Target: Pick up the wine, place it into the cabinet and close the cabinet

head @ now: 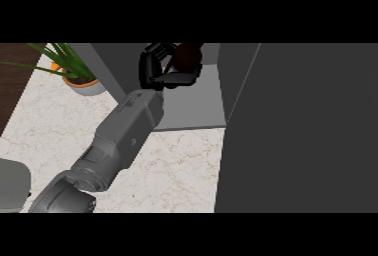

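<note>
The wine bottle (190,56) shows as a dark brownish shape at the back of the open cabinet (193,107), just inside its grey floor. My left hand (155,65) is shut on the wine bottle, with the black fingers on its left side and the thumb (181,78) crossing its near side. The hand hides most of the bottle. My left forearm (125,132) stretches from the lower left up into the cabinet's opening. The cabinet door (310,125) stands open as a large dark panel filling the right of the view. My right hand does not show.
A potted plant (81,82) with long green leaves stands on the marble counter (177,170), left of the cabinet's side wall (111,65). A light grey object (13,185) sits at the lower left edge. Dark wood floor (15,75) lies beyond the counter's left edge.
</note>
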